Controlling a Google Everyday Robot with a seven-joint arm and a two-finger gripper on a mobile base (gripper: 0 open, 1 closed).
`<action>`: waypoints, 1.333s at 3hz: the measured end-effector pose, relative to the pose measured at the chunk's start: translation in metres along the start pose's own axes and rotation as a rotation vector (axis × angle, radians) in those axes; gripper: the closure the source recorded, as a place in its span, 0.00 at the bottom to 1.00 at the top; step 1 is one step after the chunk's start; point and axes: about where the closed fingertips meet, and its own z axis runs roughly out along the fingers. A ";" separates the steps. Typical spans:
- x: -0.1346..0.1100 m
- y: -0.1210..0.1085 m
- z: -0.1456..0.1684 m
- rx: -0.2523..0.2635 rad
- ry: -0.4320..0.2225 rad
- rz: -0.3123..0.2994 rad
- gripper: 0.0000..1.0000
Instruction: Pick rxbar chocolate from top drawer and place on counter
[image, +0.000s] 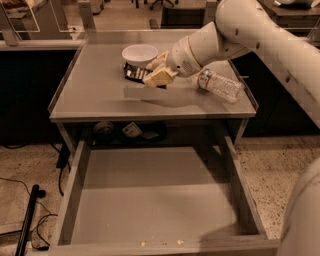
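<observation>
Camera view: the claw (157, 75) clamps the rxbar chocolate (133, 73) low over the desk (90, 95), beside the bowl (140, 53), apparently to set it down.

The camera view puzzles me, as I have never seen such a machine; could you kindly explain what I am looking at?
There is one picture, looking down from the front at a grey metal counter with its top drawer pulled open below. Where the camera is mounted is not known. The big white shape coming in from the right is a robot arm. At its end is the gripper, over the counter beside a white bowl. Its two tan fingers are closed on a black-wrapped rxbar chocolate. I cannot tell whether the bar touches the counter. A clear plastic water bottle lies on its side to the right.
</observation>
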 end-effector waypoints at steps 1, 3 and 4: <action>0.019 -0.023 0.003 0.037 -0.016 0.052 1.00; 0.060 -0.043 0.001 0.029 -0.085 0.109 1.00; 0.061 -0.044 0.001 0.028 -0.086 0.109 0.81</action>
